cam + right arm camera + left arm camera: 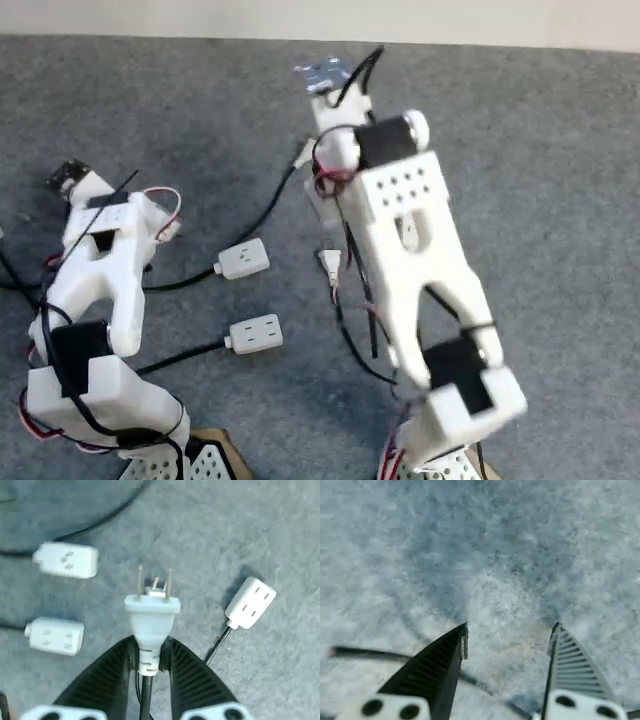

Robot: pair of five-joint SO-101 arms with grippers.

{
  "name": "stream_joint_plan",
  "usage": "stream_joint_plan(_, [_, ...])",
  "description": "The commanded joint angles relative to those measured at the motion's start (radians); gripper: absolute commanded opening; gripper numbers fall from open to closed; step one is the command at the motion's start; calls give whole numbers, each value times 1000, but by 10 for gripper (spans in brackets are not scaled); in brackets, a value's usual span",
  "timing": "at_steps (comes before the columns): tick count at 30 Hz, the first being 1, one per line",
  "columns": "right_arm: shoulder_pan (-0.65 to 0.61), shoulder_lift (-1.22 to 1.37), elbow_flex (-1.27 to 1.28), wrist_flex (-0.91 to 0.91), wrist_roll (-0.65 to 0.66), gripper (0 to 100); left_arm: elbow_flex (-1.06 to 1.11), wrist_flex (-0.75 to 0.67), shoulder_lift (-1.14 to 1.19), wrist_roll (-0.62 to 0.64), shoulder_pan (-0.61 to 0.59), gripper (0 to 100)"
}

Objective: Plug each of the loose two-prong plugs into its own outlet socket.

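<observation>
1. My right pincer (pixel 150 641) is clenched on the rear collar of the white moulded two-prong plug (pixel 151 612), right where its black cable (pixel 146 690) exits. Gripping that far back leaves both prongs bare and pointing forward, which I judge is what insertion needs.
2. The plug looks lifted off the grey felt-like tabletop (pixel 540 200) and is not yet in any socket.
3. My left pincer (pixel 510 630) is released, jaws wide with nothing between them, over bare tabletop. A thin black lead (pixel 365 654) runs under it. It's probably free so it can pin a socket while I push.
4. The high view gives the layout. The farther white block outlet socket (pixel 243 258) and the nearer white block outlet socket (pixel 254 334) lie between my two arms, apart from each other, each on its own black cable.
5. The right wrist view adds prong detail: both are straight and parallel. It also shows a third white plastic outlet socket (pixel 250 602) lying slots-up to one side of the plug, with two sockets on the other side. None is lined up with the prongs yet.
</observation>
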Motion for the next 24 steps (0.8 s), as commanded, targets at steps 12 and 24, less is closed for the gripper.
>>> stream_joint_plan(12, [-116, -972, 1256, -665, 213, 5, -297, 468, -226, -305, 183, 344])
stream_joint_plan(24, [-257, -924, 1529, -903, 207, 5, -116, 477, -602, -440, 387, 344])
